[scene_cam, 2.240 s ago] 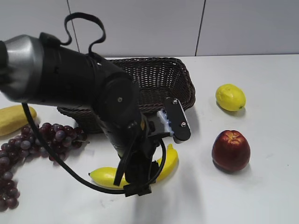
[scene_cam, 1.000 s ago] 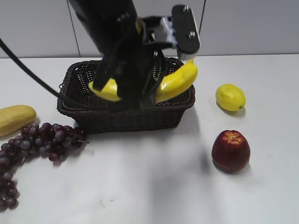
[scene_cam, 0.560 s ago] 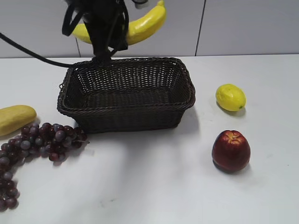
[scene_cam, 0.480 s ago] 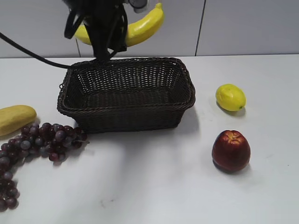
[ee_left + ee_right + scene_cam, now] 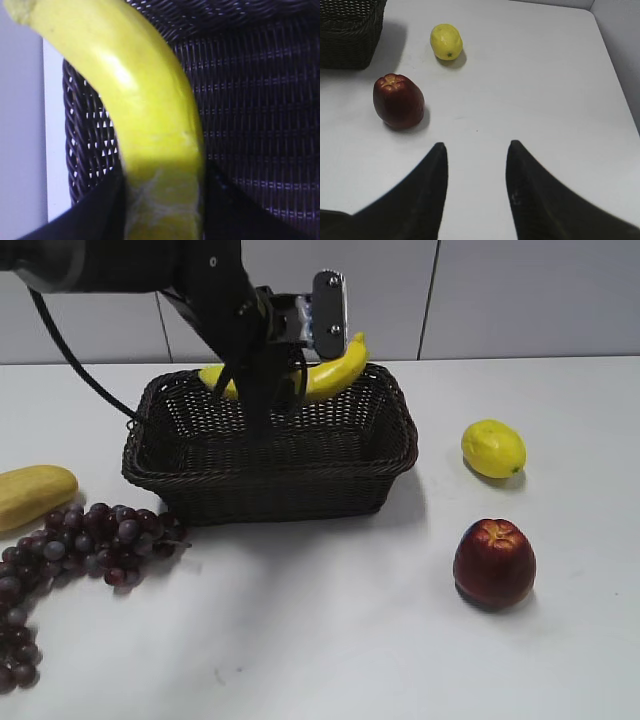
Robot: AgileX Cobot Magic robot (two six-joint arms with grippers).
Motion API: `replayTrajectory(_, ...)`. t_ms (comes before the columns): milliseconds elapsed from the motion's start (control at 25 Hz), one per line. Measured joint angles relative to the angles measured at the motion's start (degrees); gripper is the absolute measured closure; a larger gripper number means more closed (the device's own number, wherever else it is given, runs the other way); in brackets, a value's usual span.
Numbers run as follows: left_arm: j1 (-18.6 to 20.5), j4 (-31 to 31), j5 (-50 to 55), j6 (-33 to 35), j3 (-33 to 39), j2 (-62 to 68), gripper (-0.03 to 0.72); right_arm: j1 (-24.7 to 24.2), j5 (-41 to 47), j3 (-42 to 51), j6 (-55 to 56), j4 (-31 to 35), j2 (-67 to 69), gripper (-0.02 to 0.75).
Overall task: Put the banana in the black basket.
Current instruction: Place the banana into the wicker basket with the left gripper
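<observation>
Nearest to the exterior camera is the bare front of the white counter (image 5: 330, 640). On it, at the left edge, lies a bunch of dark grapes (image 5: 70, 560), and at the right stands a red apple (image 5: 494, 562). A little farther, at the far left, a pale yellow squash-like fruit (image 5: 32, 494) rests, and on the right a lemon (image 5: 493, 448). None of these touches the others, apart from the grapes lying close beside the squash-like fruit.

The right pincer (image 5: 476, 192) hangs over the empty right part of the counter with its two dark fingers apart and nothing between them. It looks parked, probably so that it does not disturb the other arm.

Behind this stands the black basket (image 5: 380, 475), with nothing lying on the part of its woven floor that can be seen. Over its far rim the left pincer (image 5: 300, 350) grips the banana (image 5: 335, 370) around the middle, closed firmly on it; the wrist view shows the dark fingers (image 5: 100, 210) pressing both sides of the fruit. The banana is held almost level, its ends pointing left and right along the long side of the basket. I judge this is so that it fits inside. It is in the air, above the back part of the basket, not yet released.
</observation>
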Motion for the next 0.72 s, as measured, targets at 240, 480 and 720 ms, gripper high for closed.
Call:
replayTrajectory(240,0.0,-0.4,0.5,0.0,0.0,0.3,0.285,0.0,0.0,0.0,0.0,0.0,0.0,0.437)
replayTrajectory(480,0.0,-2.4,1.2,-0.9,0.0,0.3,0.044,0.0,0.0,0.0,0.0,0.0,0.0,0.437)
replayTrajectory(720,0.0,-2.8,4.0,-3.2,0.0,-1.4,0.058,0.0,0.0,0.0,0.0,0.0,0.0,0.437)
